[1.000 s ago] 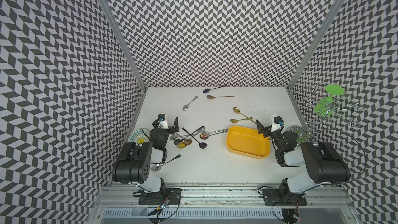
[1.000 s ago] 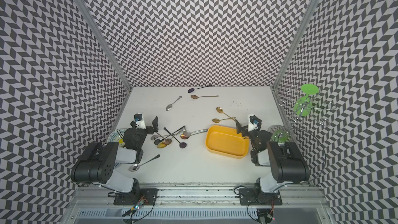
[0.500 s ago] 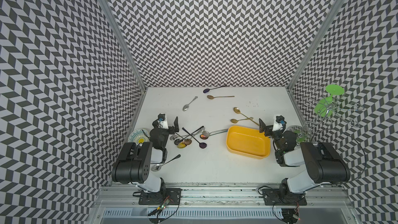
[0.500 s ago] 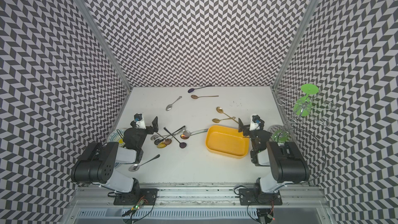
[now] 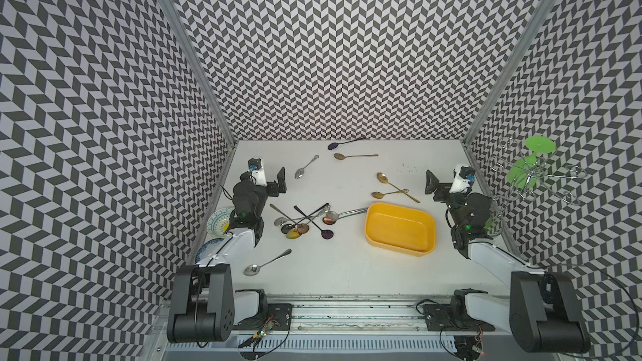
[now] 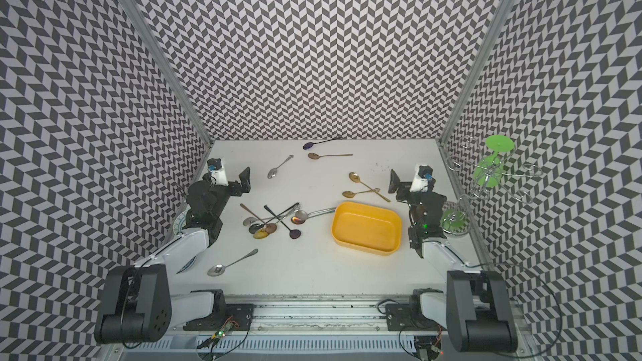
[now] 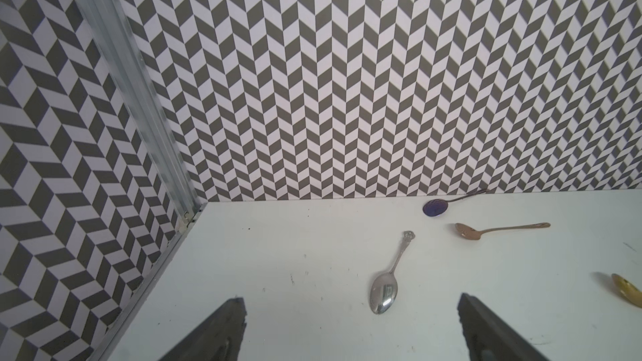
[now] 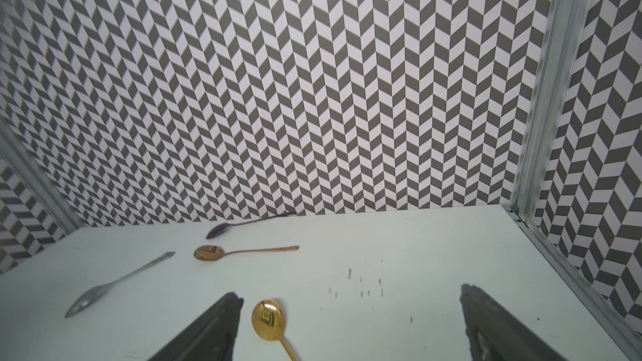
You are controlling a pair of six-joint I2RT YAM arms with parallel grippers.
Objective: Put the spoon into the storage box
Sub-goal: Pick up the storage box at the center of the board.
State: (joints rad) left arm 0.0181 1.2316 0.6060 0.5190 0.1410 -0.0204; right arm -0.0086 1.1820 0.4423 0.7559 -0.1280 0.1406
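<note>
High over the table (image 5: 347,272), left tool (image 7: 351,303) gaping forward, right tool (image 8: 350,293) likewise

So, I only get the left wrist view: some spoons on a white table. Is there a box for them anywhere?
Observer: Yes, a yellow box sits on the table near the right arm, with nothing in it.
Operator: Are there more spoons than the few I see?
Observer: Yes, a tangled pile of spoons lies between the left arm and the box.
Operator: What about the other arm's gripper?
Observer: The right gripper is open and empty, and a gold spoon lies close by it.
</note>
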